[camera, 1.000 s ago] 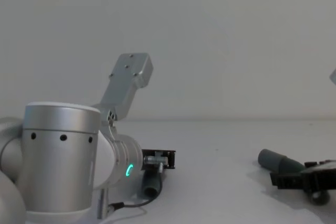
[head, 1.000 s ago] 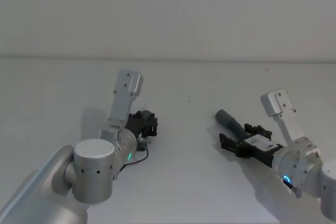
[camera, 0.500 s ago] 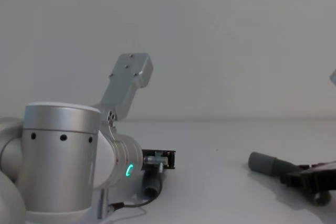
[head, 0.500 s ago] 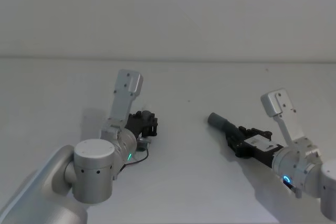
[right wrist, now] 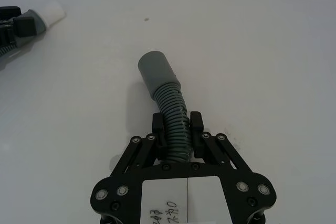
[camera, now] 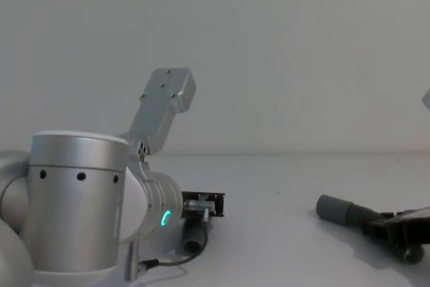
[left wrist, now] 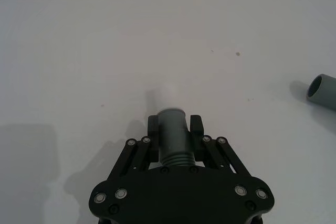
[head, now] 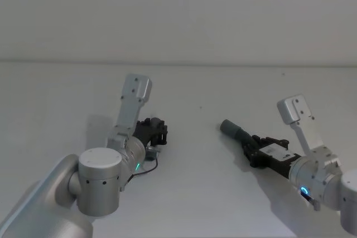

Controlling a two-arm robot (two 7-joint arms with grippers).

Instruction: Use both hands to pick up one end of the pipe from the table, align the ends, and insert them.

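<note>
Ribbed grey hose, judged light and bendy: my right pincer (right wrist: 177, 124) pinches one hose piece (right wrist: 172, 107) behind its cuff (right wrist: 156, 72); my left pincer (left wrist: 175, 127) pinches the other hose piece (left wrist: 173, 142) near its whitish tip (right wrist: 54, 10), both low by the desk (right wrist: 262, 51), well apart.

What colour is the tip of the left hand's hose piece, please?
Whitish tip, clearest in the right wrist view.
</note>
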